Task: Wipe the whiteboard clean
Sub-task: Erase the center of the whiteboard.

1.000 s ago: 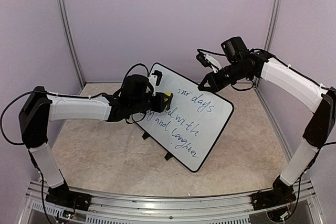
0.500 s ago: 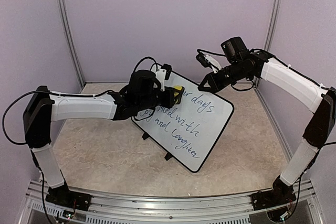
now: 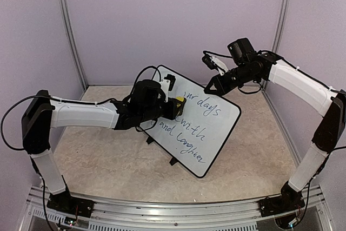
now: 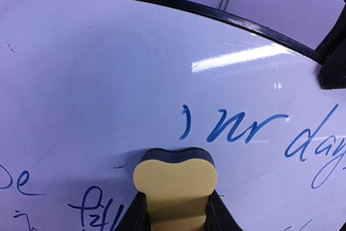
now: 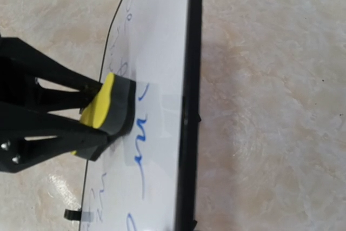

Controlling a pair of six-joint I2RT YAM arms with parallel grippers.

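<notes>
Eraser [image 4: 174,187] pinched in left fingers [image 4: 131,220], flat against whiteboard [image 4: 108,79]; right fingers [image 3: 211,87] closed.

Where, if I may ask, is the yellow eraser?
The eraser is near the centre of the top view, in the left gripper, pressed on the whiteboard beside its writing.
</notes>
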